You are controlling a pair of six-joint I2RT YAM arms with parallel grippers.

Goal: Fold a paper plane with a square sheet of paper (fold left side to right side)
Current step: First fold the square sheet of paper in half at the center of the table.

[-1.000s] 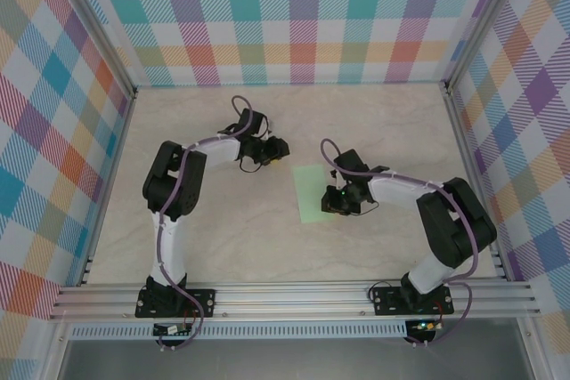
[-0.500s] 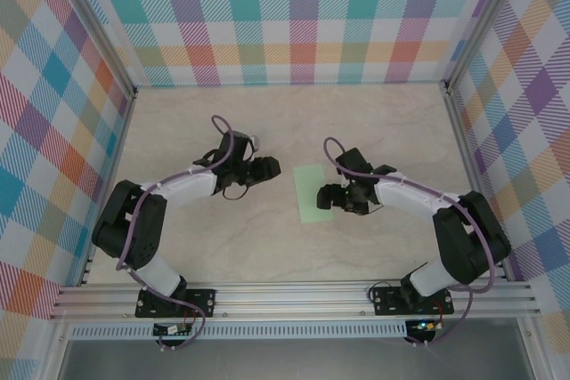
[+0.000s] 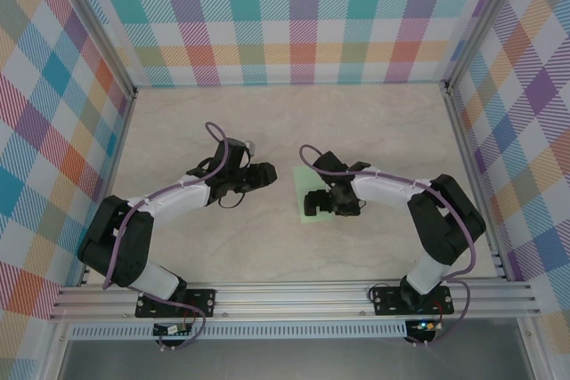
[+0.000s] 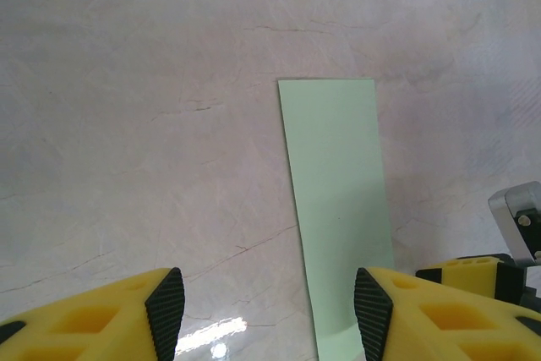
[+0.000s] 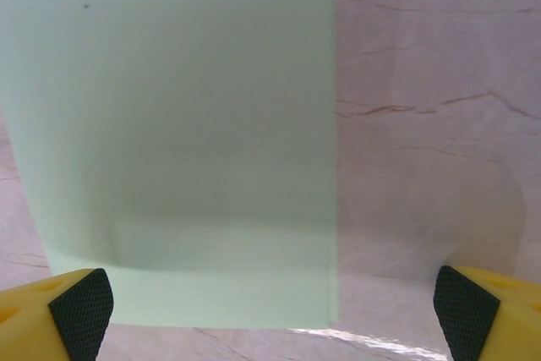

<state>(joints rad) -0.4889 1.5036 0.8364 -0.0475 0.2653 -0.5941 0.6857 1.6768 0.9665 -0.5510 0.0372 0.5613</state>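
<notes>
The right gripper (image 5: 272,314) is holding its jaws spread as wide as the wrist view allows, its two yellow fingers with black textured pads (image 5: 82,302) sitting at the bottom corners of that view and pinching nothing. Between and ahead of them a thin pale mint-green sheet of paper (image 5: 177,124) is lying flat on the pale marbled tabletop (image 5: 423,124), showing as a rectangle longer than it is wide. Its near edge is lying just ahead of the fingertips, closer to the left-hand pad than to the other. The left gripper (image 4: 269,319) is also holding its jaws apart and is gripping nothing, with bare tabletop showing between the two black pads. One long strip of the green sheet is running away from its right-hand finger (image 4: 372,314); that pad is not touching the paper. From above, the sheet is resting near the middle of the table, the right gripper is hovering over its near right part, and the left gripper is pointing at it from the left, near its left edge but apart from it. Both white-and-black arms are reaching inward from their bases on the aluminium rail (image 3: 294,295) at the near edge. Walls of multicoloured checked cloth (image 3: 303,15) are enclosing the table on three sides.
</notes>
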